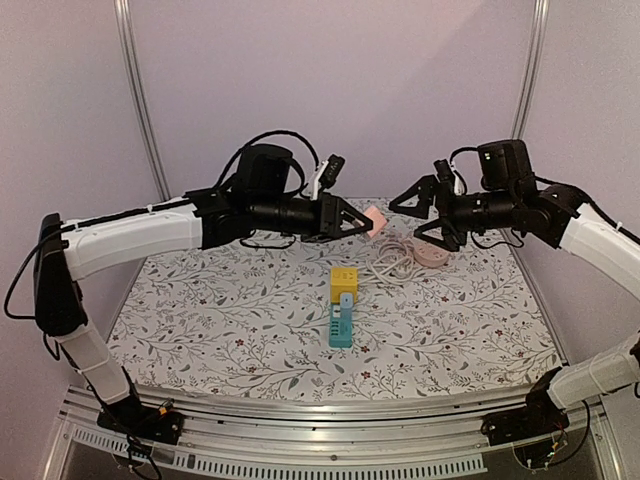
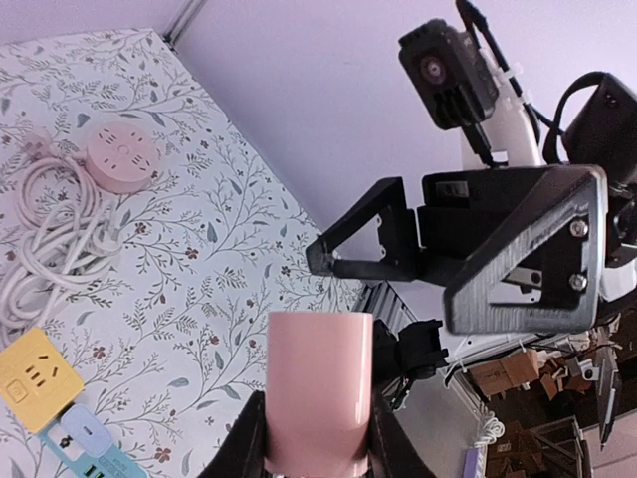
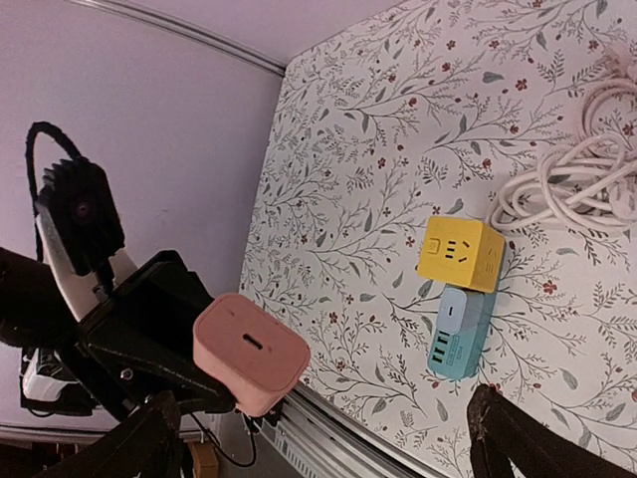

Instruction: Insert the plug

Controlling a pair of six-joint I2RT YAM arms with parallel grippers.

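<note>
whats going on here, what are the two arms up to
The left gripper is shut on a pink plug block and holds it in the air over the far part of the table. The right gripper is open, facing the block without touching it. On the table lie a yellow cube socket with a teal adapter against it, and a pink round socket with a coiled white cord. The block is not yet inserted anywhere.

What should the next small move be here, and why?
Probably ease the right tool forward around the pink plug. The left tool holds the plug in the air. The right tool is open, faces it close by and does not touch it. That looks like a handover before going down to the yellow socket cube.
</note>
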